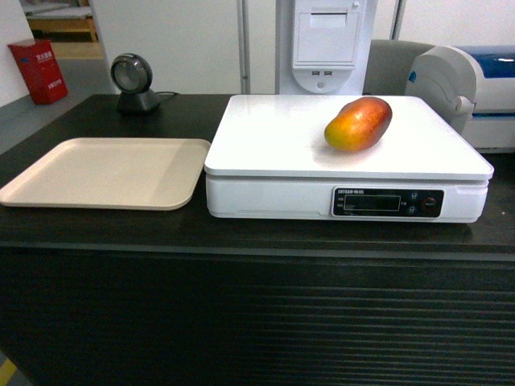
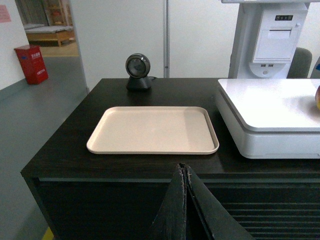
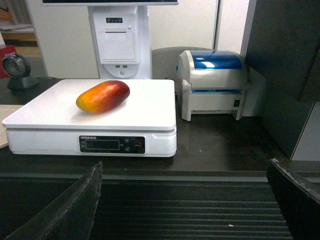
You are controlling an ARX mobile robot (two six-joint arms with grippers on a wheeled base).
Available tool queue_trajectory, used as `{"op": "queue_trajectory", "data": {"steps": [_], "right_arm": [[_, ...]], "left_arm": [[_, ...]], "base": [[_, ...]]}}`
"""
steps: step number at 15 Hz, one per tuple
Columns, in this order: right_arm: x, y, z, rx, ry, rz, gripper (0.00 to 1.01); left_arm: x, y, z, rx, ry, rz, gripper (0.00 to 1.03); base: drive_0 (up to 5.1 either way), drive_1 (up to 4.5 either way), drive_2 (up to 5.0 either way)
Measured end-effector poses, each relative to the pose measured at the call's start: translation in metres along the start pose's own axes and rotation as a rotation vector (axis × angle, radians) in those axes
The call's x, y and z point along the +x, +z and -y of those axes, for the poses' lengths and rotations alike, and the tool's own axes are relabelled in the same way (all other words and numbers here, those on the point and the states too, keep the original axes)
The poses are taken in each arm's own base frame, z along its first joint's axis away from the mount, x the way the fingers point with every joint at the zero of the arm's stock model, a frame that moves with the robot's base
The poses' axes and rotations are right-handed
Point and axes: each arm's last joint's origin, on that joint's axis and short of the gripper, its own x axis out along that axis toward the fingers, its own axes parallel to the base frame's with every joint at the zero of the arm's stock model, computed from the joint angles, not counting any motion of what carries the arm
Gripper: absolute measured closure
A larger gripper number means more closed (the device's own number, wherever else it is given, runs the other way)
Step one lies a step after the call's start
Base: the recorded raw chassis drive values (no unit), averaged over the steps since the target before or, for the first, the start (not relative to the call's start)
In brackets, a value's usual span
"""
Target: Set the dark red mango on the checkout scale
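The red, orange and yellow mango (image 1: 359, 123) lies on its side on the flat white platform of the scale (image 1: 282, 145), toward the back right; the right wrist view shows the mango (image 3: 103, 96) and the scale (image 3: 150, 110) too. The scale stands on the dark checkout (image 1: 241, 241) with ribbed slats on its front. No gripper touches the mango. My left gripper (image 2: 183, 167) is shut, empty, in front of the counter edge. My right gripper (image 3: 185, 172) is open wide and empty, held before the slatted front. Neither gripper appears in the head view.
A flat beige tray (image 1: 105, 170) lies left of the scale. A round black scanner (image 1: 133, 80) stands at the back left. A white and blue printer (image 3: 212, 82) sits right of the scale, with a white terminal stand (image 1: 325, 44) behind. A red box (image 1: 38, 71) stands on the floor.
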Motion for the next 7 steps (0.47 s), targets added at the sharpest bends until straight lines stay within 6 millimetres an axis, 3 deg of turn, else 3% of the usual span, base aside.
{"op": "queue_trajectory", "data": {"steps": [6,7], "right_arm": [[0.0,0.0,0.0,0.0,0.0,0.0,0.03],[0.0,0.0,0.0,0.0,0.0,0.0,0.03]], "left_arm": [[-0.013,-0.007,0.0,0.0,-0.002,-0.053,1.01],[-0.016,-0.001,0.0,0.0,-0.001,0.012,1.01]], "base": [[0.0,0.0,0.0],[0.0,0.0,0.0]]}}
